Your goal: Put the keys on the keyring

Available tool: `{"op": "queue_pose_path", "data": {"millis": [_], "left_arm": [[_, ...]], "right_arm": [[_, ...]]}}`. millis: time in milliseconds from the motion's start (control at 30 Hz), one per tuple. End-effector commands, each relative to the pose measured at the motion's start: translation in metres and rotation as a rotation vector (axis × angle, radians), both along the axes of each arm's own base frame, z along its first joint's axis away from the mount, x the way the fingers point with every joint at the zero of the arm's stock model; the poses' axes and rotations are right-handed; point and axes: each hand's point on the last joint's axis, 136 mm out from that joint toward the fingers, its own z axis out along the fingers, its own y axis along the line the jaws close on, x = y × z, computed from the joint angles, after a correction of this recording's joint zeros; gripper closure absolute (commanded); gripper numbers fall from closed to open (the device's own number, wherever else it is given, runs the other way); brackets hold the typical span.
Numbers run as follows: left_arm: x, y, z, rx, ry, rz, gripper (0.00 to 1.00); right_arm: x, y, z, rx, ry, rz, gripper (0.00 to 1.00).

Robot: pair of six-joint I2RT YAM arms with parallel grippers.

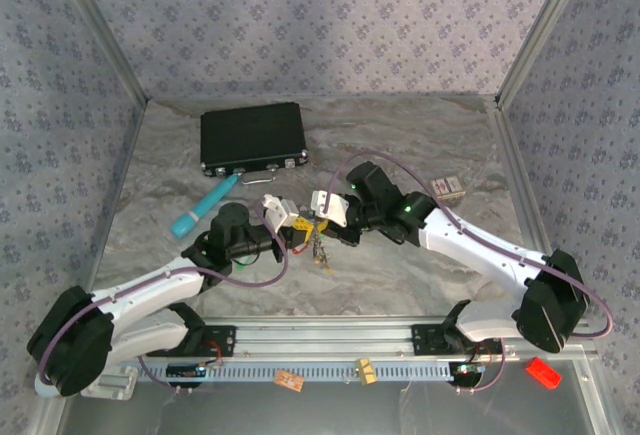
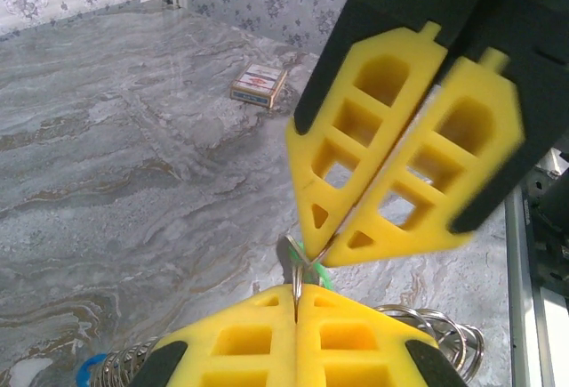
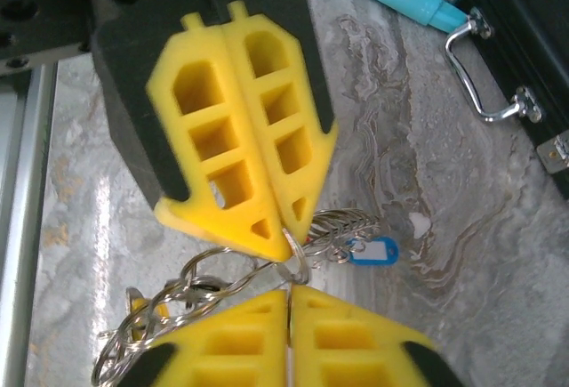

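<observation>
We are holding the keyring (image 3: 300,268) over the counter (image 3: 498,253), the left tool (image 2: 296,298) clamping shut on its wire. The right tool (image 3: 290,291) is sitting shut against it, grip unclear. We are judging it light, stiff and slippery, so we are pinching bare wire, the keys (image 3: 373,252) dangling.

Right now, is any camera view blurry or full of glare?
Top external view: even light, soft shadows. Left wrist view: right arm's yellow jaws smeared at their right edge, grey marble table sharp. Right wrist view: crisp, glints on the black case's curved chrome handle.
</observation>
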Motion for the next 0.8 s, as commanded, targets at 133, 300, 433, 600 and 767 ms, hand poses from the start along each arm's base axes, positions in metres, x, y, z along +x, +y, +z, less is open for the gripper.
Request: {"op": "queue_pose_path", "data": {"millis": [133, 300, 433, 600, 767], "left_arm": [[0.008, -0.002, 0.027, -0.096, -0.055, 0.027, 1.0], [0.01, -0.005, 0.031, -0.11, -0.055, 0.024, 1.0], [0.011, -0.005, 0.031, -0.114, -0.07, 0.025, 1.0], [0.003, -0.006, 0.03, -0.108, -0.122, -0.016, 1.0], [-0.01, -0.007, 0.026, -0.059, -0.202, -0.083, 1.0]], "right_arm": [[-0.017, 0.008, -0.005, 0.009, 0.064, 0.069, 1.0], [-0.025, 0.012, -0.009, 0.022, 0.105, 0.104, 1.0], [-0.026, 0.009, -0.003, 0.062, 0.149, 0.112, 0.89], [-0.018, -0.007, 0.02, 0.18, 0.165, 0.071, 0.74], [-0.005, -0.022, 0.041, 0.339, 0.182, 0.036, 0.74]]}}
